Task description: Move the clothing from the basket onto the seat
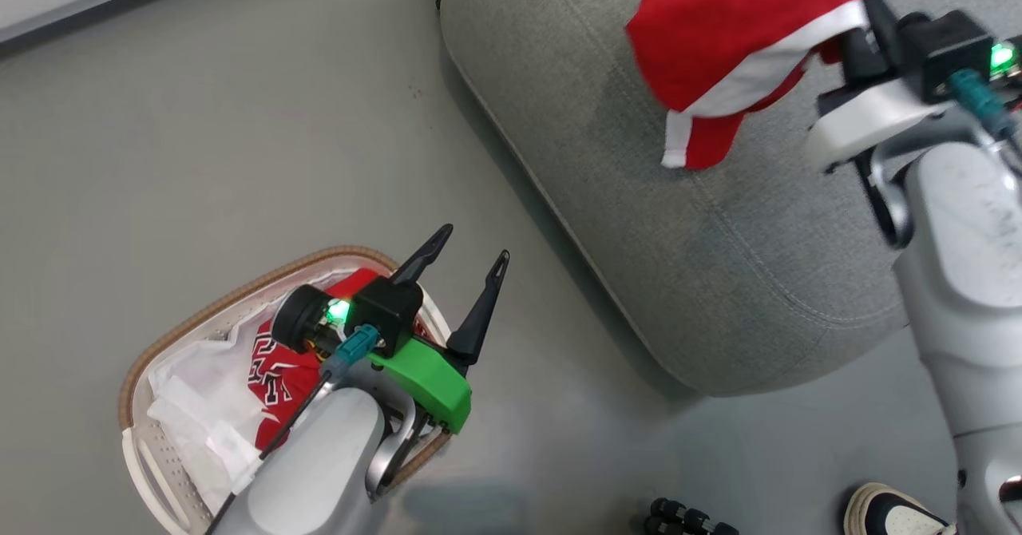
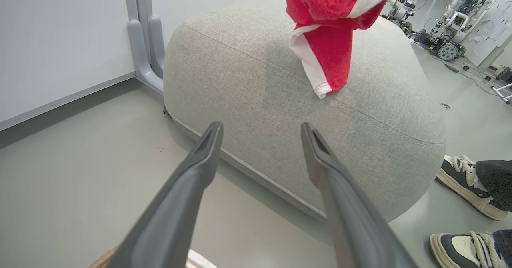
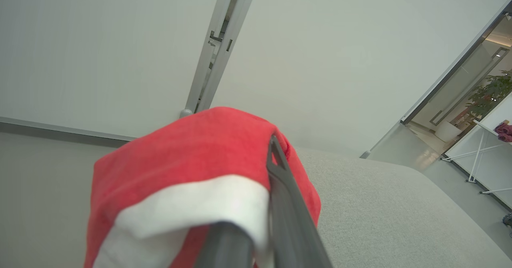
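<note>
Red garment (image 1: 718, 32), soft, limp, likely light, drooped beneath the right gripper (image 1: 869, 4), pinched at a bunched fold; left gripper (image 1: 475, 244) gaped empty.

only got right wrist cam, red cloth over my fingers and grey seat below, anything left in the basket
Observer: Yes, a red garment with dark lettering lies in the basket, beside a white liner sheet.
Operator: where's my left gripper
Observer: The left gripper is open and empty, over the basket's edge nearest the seat.
Operator: is my cloth down on the seat
Observer: Not laid down: the held garment hangs from the right gripper over the seat, its white-edged tail dangling. I cannot tell if the tip touches.
</note>
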